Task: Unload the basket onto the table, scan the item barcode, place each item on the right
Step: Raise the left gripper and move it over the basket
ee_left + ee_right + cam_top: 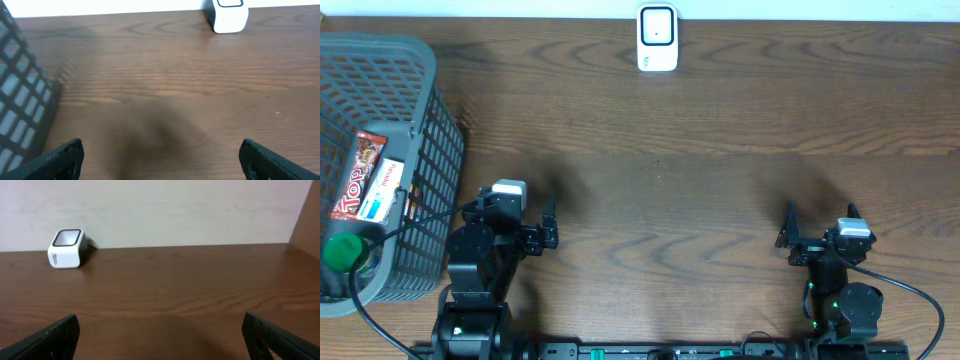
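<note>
A white barcode scanner [657, 38] stands at the far edge of the table, also seen in the left wrist view [229, 15] and the right wrist view [66, 247]. Items lie in the grey basket [425, 110] at the left: a red "Top" bar [357, 172], a white box [385, 188] and a green round thing [342, 250]. My left gripper [510, 208] [160, 155] hangs open and empty just right of the basket. My right gripper [820, 218] [160, 332] is open and empty near the front right.
The basket's mesh wall [20, 115] stands close to the left finger of my left gripper. Bare wooden table [670, 200] lies between the arms and the scanner. A pale wall [175, 210] rises behind the table.
</note>
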Motion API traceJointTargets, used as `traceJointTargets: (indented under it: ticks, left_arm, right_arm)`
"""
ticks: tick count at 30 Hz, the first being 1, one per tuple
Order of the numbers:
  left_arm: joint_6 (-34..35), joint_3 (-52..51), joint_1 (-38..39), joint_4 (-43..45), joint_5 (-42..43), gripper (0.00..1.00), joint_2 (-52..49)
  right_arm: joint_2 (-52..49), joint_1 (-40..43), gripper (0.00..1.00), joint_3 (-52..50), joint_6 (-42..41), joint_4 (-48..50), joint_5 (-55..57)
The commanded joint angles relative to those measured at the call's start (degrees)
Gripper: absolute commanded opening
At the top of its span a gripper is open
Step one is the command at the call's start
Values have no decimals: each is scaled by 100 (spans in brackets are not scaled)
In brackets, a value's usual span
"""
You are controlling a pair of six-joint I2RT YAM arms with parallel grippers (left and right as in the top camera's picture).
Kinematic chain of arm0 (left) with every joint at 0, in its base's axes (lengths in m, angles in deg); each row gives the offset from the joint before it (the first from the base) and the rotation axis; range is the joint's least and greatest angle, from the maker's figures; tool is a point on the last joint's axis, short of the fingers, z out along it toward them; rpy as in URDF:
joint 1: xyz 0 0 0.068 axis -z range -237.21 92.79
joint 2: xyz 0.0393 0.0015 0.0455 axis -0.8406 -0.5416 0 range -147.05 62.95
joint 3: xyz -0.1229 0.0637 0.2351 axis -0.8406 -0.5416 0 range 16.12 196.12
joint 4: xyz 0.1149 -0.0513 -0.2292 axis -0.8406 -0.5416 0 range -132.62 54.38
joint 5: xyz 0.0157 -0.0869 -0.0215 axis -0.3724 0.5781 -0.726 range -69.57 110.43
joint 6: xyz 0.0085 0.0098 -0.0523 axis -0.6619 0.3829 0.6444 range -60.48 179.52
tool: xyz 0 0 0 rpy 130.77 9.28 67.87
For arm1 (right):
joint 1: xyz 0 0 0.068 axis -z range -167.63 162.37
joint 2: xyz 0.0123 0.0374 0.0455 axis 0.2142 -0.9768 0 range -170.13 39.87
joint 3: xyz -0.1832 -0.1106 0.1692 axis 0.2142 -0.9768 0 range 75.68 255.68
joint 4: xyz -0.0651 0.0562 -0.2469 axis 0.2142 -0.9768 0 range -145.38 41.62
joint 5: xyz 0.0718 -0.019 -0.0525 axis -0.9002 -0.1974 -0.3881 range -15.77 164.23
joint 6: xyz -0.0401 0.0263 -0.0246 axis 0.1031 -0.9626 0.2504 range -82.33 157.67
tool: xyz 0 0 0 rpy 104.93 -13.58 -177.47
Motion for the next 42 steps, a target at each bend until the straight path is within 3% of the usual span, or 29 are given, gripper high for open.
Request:
traceJointTargets:
  ticks: [1, 18, 29, 36, 42]
  left_arm:
    - [74, 313, -24, -260, 358, 98, 0]
    - [608, 3136, -24, -2409, 398, 98, -1001]
    - [616, 5866, -24, -4048, 332, 98, -2015]
    - [1366, 7549, -24, -5239, -1438, 98, -2643]
    - [1665, 8234, -35, -5584, -2505, 98, -2820]
  right_arm:
    - [24, 13, 99, -11, 26, -22, 35]
    - [24, 11, 99, -11, 26, -20, 35]
    - [24, 11, 99, -11, 26, -20, 35]
    - [24, 13, 99, -11, 26, -22, 35]
    - [24, 13, 99, -11, 26, -22, 35]
